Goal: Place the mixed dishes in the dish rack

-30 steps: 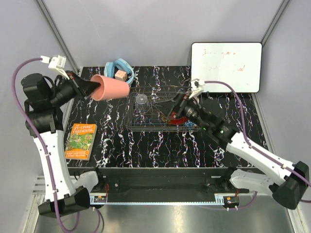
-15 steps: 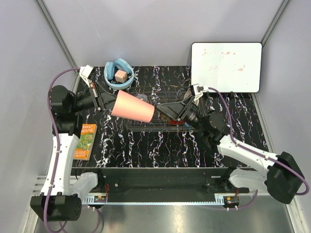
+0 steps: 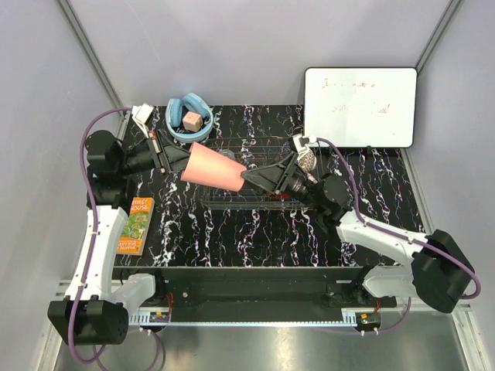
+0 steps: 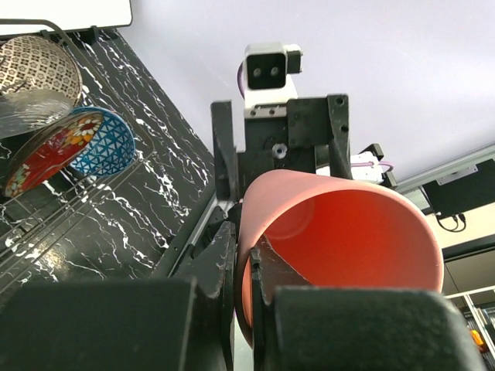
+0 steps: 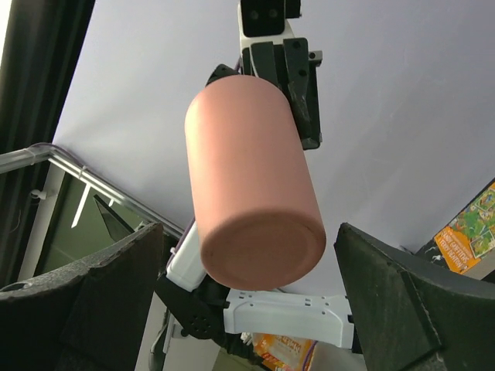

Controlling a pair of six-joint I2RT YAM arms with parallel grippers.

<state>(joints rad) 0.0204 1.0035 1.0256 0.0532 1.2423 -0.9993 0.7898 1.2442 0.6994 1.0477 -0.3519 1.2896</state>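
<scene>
Cup (image 3: pixel 215 168), pink plastic, frame centre: likely light, rigid, slick; left fingers (image 4: pixel 219 263) clamp rim; right fingers (image 5: pixel 100 286) wide, empty; grasp mid-body.

One cup (image 3: pixel 213 168), one book (image 3: pixel 137 224), one whiteboard (image 3: pixel 360 106)

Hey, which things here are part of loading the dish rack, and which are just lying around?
Part of the job: pink cup, dish rack, speckled bowl, red floral bowl, blue patterned bowl.
Just lying about: whiteboard, book, light-blue ring with wooden block.
</scene>
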